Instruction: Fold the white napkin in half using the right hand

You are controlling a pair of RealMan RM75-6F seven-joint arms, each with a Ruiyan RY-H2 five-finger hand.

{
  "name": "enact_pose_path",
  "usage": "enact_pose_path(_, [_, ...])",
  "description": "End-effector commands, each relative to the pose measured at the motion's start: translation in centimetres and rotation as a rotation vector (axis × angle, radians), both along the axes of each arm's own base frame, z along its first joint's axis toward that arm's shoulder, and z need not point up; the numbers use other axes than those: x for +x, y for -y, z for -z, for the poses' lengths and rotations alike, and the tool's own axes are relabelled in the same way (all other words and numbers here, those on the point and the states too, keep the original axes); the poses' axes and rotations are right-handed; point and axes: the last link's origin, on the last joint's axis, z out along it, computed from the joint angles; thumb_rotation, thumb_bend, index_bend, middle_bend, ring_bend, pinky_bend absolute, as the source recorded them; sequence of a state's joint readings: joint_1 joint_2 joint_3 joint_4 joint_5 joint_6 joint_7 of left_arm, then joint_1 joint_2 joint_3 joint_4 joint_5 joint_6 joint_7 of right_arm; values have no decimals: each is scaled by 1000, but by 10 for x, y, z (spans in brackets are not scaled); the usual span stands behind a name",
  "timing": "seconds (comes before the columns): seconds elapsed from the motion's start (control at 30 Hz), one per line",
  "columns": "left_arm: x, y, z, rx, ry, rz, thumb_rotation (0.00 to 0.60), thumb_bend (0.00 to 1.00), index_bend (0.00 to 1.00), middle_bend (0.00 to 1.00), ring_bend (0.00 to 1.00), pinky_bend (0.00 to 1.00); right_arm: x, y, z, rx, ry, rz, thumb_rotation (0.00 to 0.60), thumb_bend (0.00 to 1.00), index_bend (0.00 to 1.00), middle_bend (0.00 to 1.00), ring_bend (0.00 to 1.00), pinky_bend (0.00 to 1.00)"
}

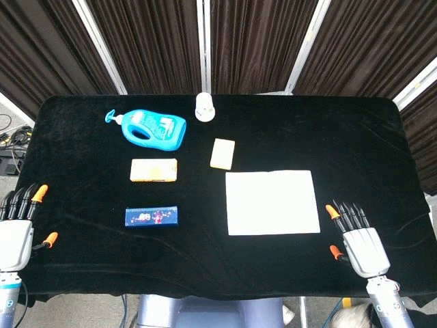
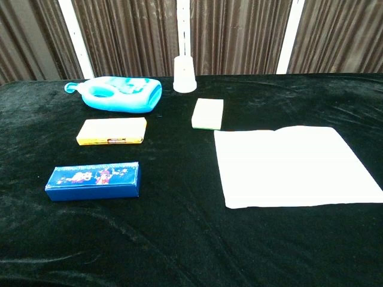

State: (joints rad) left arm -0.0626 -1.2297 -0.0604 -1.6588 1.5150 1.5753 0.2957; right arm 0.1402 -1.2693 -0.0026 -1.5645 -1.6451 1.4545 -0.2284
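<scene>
The white napkin (image 1: 272, 202) lies flat and open on the black counter (image 1: 82, 205), so it looks like no fold is made yet. The right hand (image 1: 360, 243) hovers just beside its right edge with fingers spread, holding nothing. The left hand (image 1: 17, 229) waits far off, fingers apart too.

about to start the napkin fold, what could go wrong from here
The flat white napkin lies flush on the soft black tablecloth, so the open right hand may struggle to lift an edge, or bunch the cloth instead. A wide sweep might also nudge the pale yellow sponge block beyond its far-left corner.
</scene>
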Motion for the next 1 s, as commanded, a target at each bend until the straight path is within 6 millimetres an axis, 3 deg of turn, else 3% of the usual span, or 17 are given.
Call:
enact_pose_path(0.03, [0,0,0,0,-2,1,600,185,0,0,0,0,0,0,0,0,0,0,600,140,0,0,0,0])
enact_pose_path(0.8, [-1,0,-1,7,5,-9,600,190,0,0,0,0,2,4,1,5,20,-1,600,139,0,0,0,0])
enact_pose_path(1.0, [-1,-1,-2,12,8,-16,600,190,0,0,0,0,24,23,12,112,170,-34,600,140,0,0,0,0])
